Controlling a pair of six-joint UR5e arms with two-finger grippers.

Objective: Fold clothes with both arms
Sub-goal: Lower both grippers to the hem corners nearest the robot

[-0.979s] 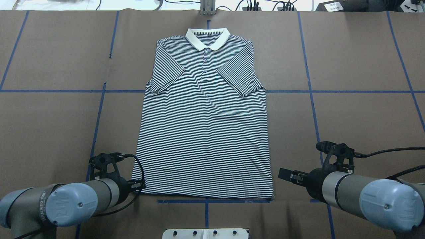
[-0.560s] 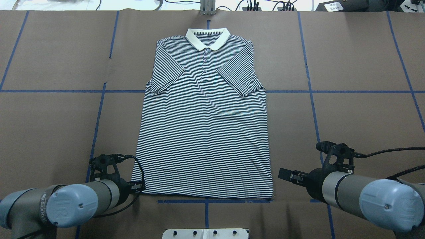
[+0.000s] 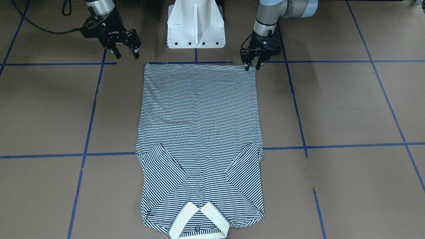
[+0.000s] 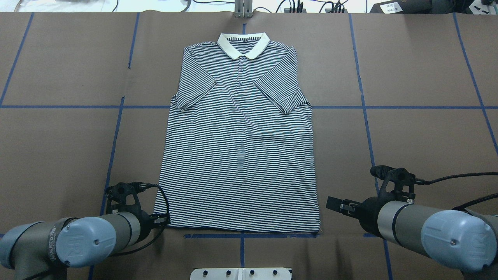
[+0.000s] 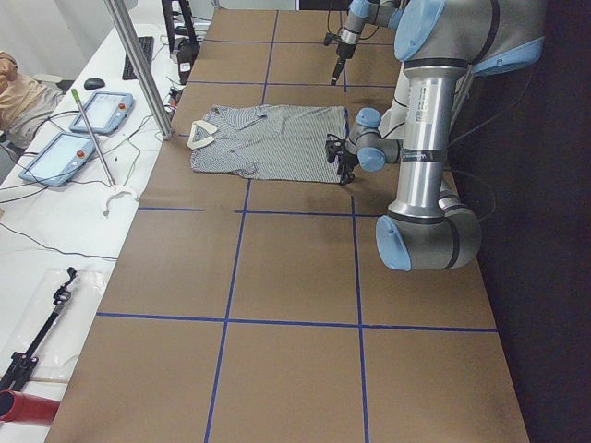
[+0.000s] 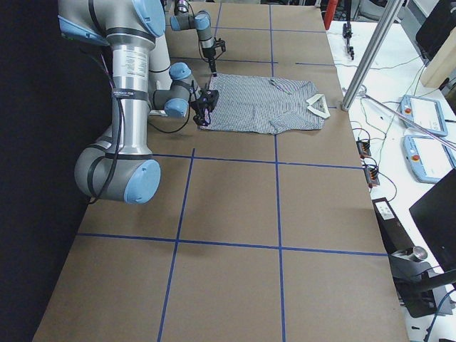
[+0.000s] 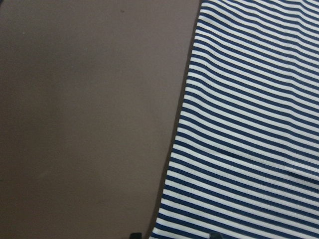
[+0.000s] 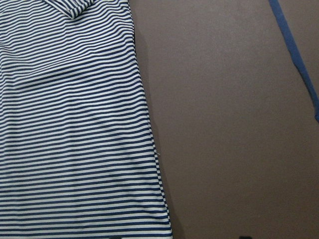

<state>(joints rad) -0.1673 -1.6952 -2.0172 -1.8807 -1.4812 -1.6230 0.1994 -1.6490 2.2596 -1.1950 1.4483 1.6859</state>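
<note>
The striped polo shirt (image 4: 239,147) lies flat and face up on the brown table, cream collar (image 4: 243,43) at the far side, both sleeves folded in over the chest. My left gripper (image 3: 251,67) is open and low at the hem's left corner; in the left wrist view the shirt's side edge (image 7: 174,164) runs between its fingertips. The right gripper (image 3: 127,54) is open too and hangs beside the hem's right corner without touching the cloth (image 8: 75,124). From overhead, the left gripper (image 4: 162,221) and right gripper (image 4: 334,203) flank the hem.
The white pedestal base (image 3: 196,23) stands just behind the hem. Blue tape lines (image 4: 365,107) cross the brown table cover. A metal pole (image 6: 370,57) and tablets (image 6: 424,114) stand on the white bench past the collar end.
The left arm has edged slightly back and down toward the hem's corner. The right arm and the shirt have not moved.
</note>
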